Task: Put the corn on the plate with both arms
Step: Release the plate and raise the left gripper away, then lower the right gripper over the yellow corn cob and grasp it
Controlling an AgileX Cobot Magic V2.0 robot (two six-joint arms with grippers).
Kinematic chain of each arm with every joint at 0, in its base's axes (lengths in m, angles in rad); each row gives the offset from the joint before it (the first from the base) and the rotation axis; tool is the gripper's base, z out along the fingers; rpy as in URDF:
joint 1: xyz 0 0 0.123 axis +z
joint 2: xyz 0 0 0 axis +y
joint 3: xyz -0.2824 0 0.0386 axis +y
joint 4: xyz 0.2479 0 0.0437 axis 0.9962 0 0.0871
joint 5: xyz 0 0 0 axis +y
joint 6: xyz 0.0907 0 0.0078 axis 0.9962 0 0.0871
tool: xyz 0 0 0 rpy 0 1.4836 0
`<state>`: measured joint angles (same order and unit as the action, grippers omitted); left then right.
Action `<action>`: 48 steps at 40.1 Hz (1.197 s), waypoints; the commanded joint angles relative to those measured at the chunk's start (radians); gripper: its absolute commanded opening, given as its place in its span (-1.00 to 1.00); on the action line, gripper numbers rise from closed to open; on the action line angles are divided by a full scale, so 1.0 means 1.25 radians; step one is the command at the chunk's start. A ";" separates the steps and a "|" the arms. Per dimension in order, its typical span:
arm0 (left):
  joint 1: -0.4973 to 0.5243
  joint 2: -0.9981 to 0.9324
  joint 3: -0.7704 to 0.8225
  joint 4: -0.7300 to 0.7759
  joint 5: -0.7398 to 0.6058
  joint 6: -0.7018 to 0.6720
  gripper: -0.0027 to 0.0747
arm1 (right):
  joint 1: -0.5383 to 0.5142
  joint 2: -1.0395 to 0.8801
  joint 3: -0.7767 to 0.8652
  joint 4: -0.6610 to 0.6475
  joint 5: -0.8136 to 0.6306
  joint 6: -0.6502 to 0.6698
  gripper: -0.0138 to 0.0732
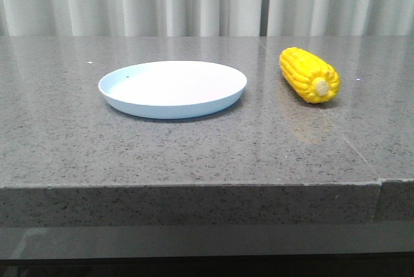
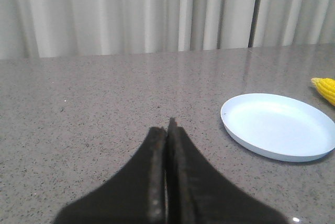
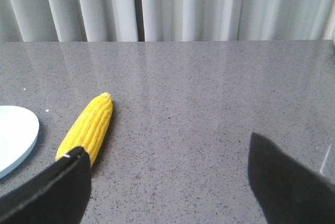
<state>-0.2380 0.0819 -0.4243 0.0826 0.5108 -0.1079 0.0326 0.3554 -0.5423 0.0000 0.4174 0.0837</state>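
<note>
The yellow corn [image 1: 309, 74] lies on the grey table to the right of the pale blue plate [image 1: 173, 88], its beige stub end toward me. Neither gripper shows in the front view. In the left wrist view my left gripper [image 2: 168, 125] is shut and empty over bare table; the plate [image 2: 277, 124] sits ahead and to one side, with the corn's tip [image 2: 325, 88] at the frame edge. In the right wrist view my right gripper [image 3: 166, 148] is wide open and empty. The corn [image 3: 88, 127] lies just beyond one finger [image 3: 63, 185], with the plate's edge [image 3: 15, 137] beside it.
The grey speckled table [image 1: 194, 147] ends in a front edge close to me, with a seam running along its right part. Pale curtains hang behind the table.
</note>
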 commanded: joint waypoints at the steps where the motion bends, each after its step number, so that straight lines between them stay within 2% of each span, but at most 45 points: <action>1: 0.002 0.010 -0.019 0.001 -0.064 -0.003 -0.98 | -0.006 0.027 -0.035 -0.006 -0.066 -0.008 0.77; 7: 0.002 0.010 -0.019 0.001 -0.064 -0.003 -0.98 | -0.006 0.136 -0.095 0.038 -0.013 -0.008 0.77; 22: 0.002 0.010 -0.019 0.001 -0.064 -0.003 -0.98 | -0.005 0.550 -0.319 0.172 0.091 -0.008 0.77; 37: 0.002 0.010 -0.019 0.001 -0.064 -0.003 -0.98 | 0.114 0.863 -0.565 0.239 0.224 -0.008 0.77; 48: 0.002 0.010 -0.019 0.001 -0.064 -0.003 -0.98 | 0.138 1.053 -0.689 0.275 0.246 -0.008 0.77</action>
<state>-0.2380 0.0819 -0.4243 0.0823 0.5092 -0.1079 0.2044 1.6552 -1.3392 0.3085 0.7444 0.0837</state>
